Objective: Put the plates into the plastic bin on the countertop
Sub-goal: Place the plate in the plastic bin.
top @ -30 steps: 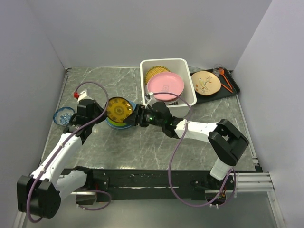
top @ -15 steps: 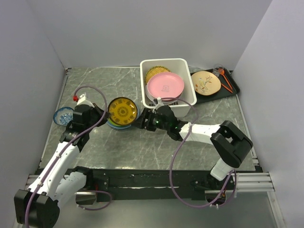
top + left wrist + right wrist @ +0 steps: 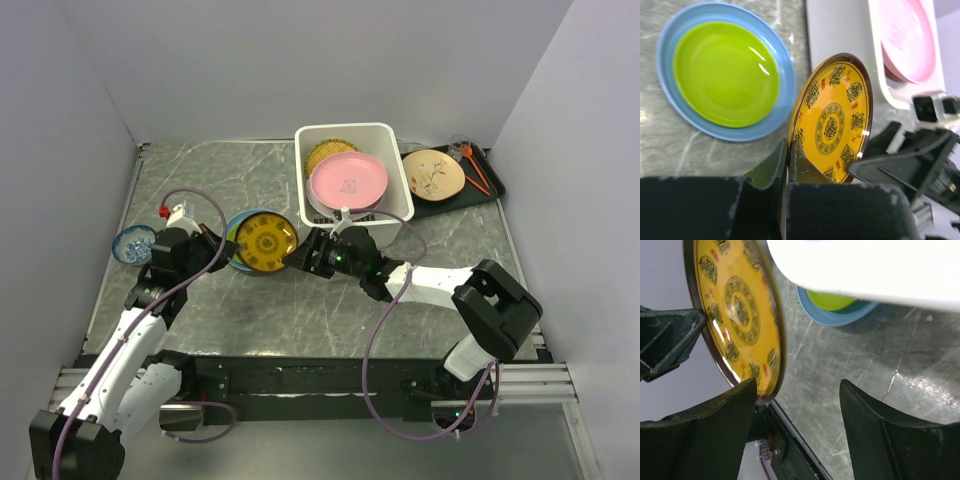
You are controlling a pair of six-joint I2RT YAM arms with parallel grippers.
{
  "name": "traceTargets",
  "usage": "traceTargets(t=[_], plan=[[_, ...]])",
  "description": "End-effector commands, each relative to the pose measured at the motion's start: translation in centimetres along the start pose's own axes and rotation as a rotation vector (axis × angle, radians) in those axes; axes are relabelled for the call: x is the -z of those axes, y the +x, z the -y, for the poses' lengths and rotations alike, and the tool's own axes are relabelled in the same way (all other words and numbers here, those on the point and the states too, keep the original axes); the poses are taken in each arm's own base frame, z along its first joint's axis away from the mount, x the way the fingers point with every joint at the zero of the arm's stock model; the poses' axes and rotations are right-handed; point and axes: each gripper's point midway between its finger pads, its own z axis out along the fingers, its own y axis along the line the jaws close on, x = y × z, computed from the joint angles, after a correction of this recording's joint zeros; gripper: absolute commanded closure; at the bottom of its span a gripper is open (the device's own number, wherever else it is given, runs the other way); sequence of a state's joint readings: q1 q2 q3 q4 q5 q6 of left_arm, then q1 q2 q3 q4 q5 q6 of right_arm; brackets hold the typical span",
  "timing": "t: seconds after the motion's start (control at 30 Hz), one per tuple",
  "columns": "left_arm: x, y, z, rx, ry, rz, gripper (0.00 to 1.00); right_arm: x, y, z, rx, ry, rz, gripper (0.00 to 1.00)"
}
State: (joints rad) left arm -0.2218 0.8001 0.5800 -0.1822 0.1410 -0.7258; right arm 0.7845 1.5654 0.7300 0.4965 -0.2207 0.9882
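Since a second ago the yellow plate (image 3: 265, 241) has travelled off the stack toward my right side, and both my arms have moved slightly along with it. My left end effector (image 3: 788, 150) pinches its rim, holding it tilted, face up, above the table (image 3: 300, 310) so the opposite rim is offered up. My right end effector (image 3: 797, 390) is spread wide, with that rim between its fingers, not yet clamped. I judge this a handover, since the bin (image 3: 300, 170), already holding a pink plate (image 3: 347, 180), lies just beyond my right end effector. A green plate (image 3: 725, 75) on a blue plate (image 3: 670, 45) lies beside my left one.
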Motion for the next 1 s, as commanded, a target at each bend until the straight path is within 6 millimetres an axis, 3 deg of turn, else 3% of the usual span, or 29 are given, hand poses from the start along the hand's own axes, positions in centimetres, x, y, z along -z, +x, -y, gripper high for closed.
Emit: traceTargets(t=[0.0, 0.17, 0.23, 0.27, 0.33, 0.37, 0.47, 0.73, 0.8, 0.83, 0.87, 0.93, 0.97], plan=[[0.7, -0.6, 3.1, -0.008, 0.152, 0.007, 0.99, 0.8, -1.8, -3.5, 0.003, -0.119, 0.055, 0.27], [0.7, 0.6, 3.9, -0.011, 0.213, -0.049, 0.99, 1.8, -2.4, -5.7, 0.018, -0.213, 0.083, 0.31], [0.6, 0.9, 3.8, -0.01, 0.217, -0.061, 0.99, 2.1, -2.3, -6.0, 0.019, -0.229, 0.085, 0.39], [0.6, 1.1, 3.8, -0.011, 0.223, -0.068, 0.99, 2.4, -2.5, -6.4, 0.026, -0.244, 0.091, 0.52], [0.6, 1.2, 3.8, -0.011, 0.227, -0.074, 0.99, 2.6, -2.4, -6.6, 0.03, -0.25, 0.088, 0.63], [0.6, 1.2, 3.9, -0.01, 0.229, -0.074, 0.99, 2.7, -2.5, -6.7, 0.029, -0.255, 0.092, 0.75], [0.5, 1.4, 3.8, -0.01, 0.227, -0.078, 0.99, 3.1, -2.4, -6.6, 0.032, -0.252, 0.098, 0.98], [0.7, 0.8, 3.9, -0.019, 0.222, -0.057, 0.97, 4.3, -3.0, -6.4, 0.041, -0.218, 0.14, 1.0], [0.9, 0.4, 4.1, -0.024, 0.223, -0.042, 0.84, 4.5, -3.3, -6.3, 0.049, -0.207, 0.153, 1.0], [1.1, 0.0, 4.1, -0.028, 0.218, -0.021, 0.72, 4.8, -3.3, -6.3, 0.054, -0.198, 0.153, 1.0], [1.3, -0.3, 4.2, -0.03, 0.215, -0.008, 0.35, 4.9, -3.5, -6.5, 0.058, -0.197, 0.161, 1.0], [1.5, -0.9, 3.9, -0.028, 0.191, 0.02, 0.06, 5.2, -3.7, -6.7, 0.066, -0.194, 0.166, 1.0], [1.5, -1.0, 3.8, -0.027, 0.183, 0.027, 0.01, 5.3, -3.9, -6.9, 0.07, -0.196, 0.17, 1.0]])
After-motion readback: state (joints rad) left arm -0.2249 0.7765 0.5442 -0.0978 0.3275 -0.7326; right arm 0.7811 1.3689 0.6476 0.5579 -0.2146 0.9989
